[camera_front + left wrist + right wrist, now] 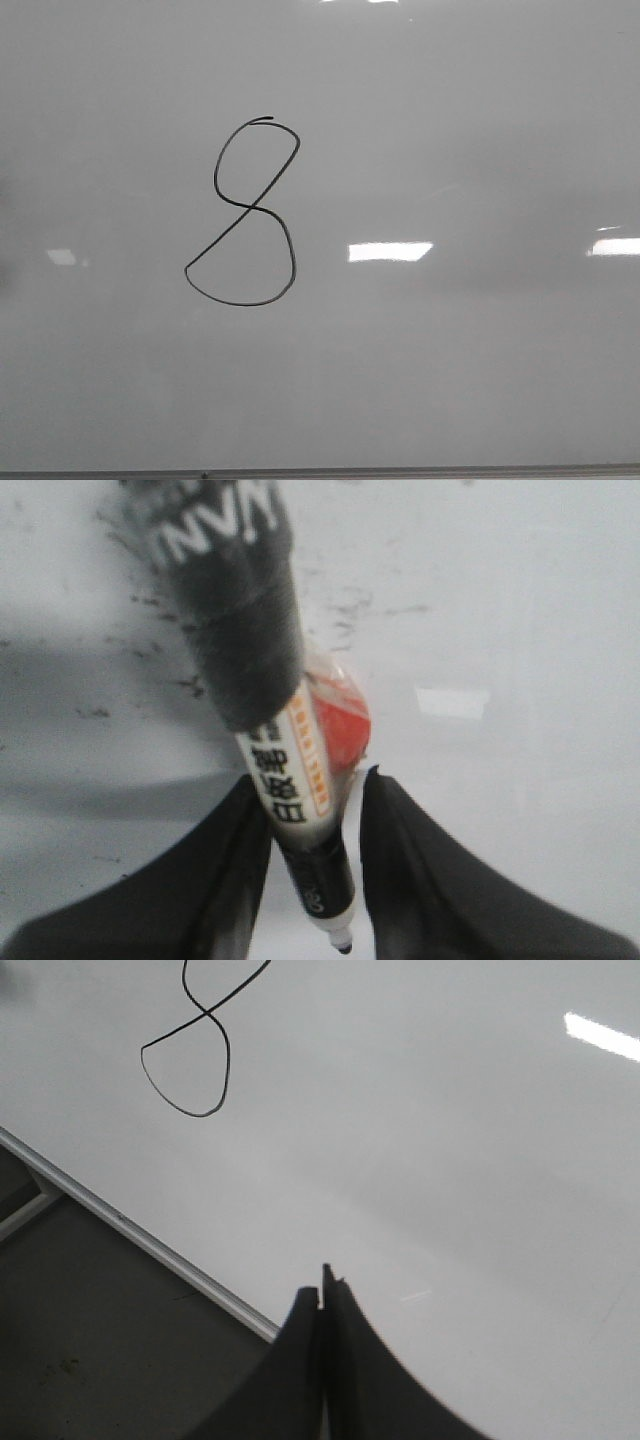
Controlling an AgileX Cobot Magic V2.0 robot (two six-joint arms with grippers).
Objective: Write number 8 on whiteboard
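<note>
Black ink formed the number 8 (pixel 246 215) left of centre on the glossy whiteboard (pixel 480 120). Left tool (pixel 315 810) clamped the marker (pixel 300 800), probably light, stiff and slick, mid-barrel. Right tool (pixel 322 1305) was pressed together, empty.

Glossy smooth whiteboard (pixel 450 120), matt black gripper fingers (pixel 350 1360), seemingly plastic marker (pixel 300 780) with paper label

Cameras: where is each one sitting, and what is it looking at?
Front view: faces the whiteboard straight on, showing the number 8; no arm shows.
Left wrist view: on the left arm, left gripper holding a marker.
Right wrist view: on the right arm, right gripper shut, empty.
Shared: front and right wrist views show the 8.
</note>
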